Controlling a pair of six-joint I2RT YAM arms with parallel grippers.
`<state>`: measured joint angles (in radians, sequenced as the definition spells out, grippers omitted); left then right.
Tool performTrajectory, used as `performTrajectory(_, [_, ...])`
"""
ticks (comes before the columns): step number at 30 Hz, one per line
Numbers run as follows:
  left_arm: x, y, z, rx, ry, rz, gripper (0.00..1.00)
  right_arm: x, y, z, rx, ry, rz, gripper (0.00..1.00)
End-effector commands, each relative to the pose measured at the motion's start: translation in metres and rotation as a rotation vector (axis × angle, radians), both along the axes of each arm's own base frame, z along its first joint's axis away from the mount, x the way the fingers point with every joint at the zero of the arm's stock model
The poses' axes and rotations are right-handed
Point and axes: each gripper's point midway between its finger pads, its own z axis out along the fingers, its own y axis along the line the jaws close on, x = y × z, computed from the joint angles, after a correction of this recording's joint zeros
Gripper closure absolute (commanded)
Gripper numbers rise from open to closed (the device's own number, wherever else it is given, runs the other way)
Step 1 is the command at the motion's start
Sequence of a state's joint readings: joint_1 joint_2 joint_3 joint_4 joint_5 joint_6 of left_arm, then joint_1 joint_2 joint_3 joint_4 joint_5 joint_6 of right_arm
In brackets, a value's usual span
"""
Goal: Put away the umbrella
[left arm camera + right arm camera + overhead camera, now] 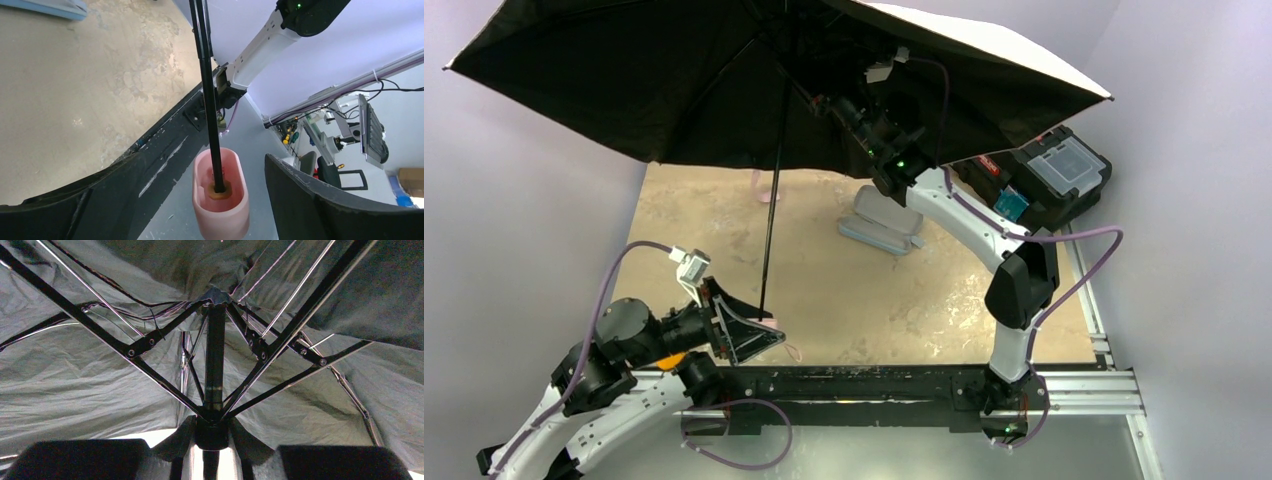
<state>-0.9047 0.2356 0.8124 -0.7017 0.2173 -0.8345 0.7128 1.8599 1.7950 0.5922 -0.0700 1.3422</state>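
Note:
The umbrella is open, its black-lined canopy spread high over the back of the table. Its thin black shaft runs down to the small pink handle near the front edge. My right gripper is up under the canopy, shut on the runner where the ribs meet the shaft. Low at the front left, my left gripper is open. The pink handle hangs between its fingers with a gap on each side.
A grey oval case lies on the tan tabletop to the right of the shaft. A black toolbox with a clear lid stands at the back right. The black mounting rail runs along the table's near edge.

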Motion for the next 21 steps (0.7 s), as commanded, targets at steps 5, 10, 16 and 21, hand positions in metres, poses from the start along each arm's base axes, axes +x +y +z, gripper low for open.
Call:
performTrajectory(5, [-0.003, -0.013, 0.013, -0.052, -0.026, -0.062, 0.27, -0.021, -0.017, 0.055, 0.107, -0.110, -0.005, 1.00])
performTrajectory(10, [0.000, -0.013, 0.008, -0.043, -0.018, -0.044, 0.49, -0.022, -0.015, 0.053, 0.101, -0.108, 0.004, 1.00])
performTrajectory(16, [0.008, -0.013, 0.014, -0.052, -0.008, -0.001, 1.00, -0.031, -0.008, 0.048, 0.068, -0.131, 0.044, 1.00])
performTrajectory(21, [0.018, -0.003, 0.043, -0.061, -0.058, 0.071, 1.00, -0.055, 0.011, 0.031, -0.053, -0.182, 0.145, 1.00])
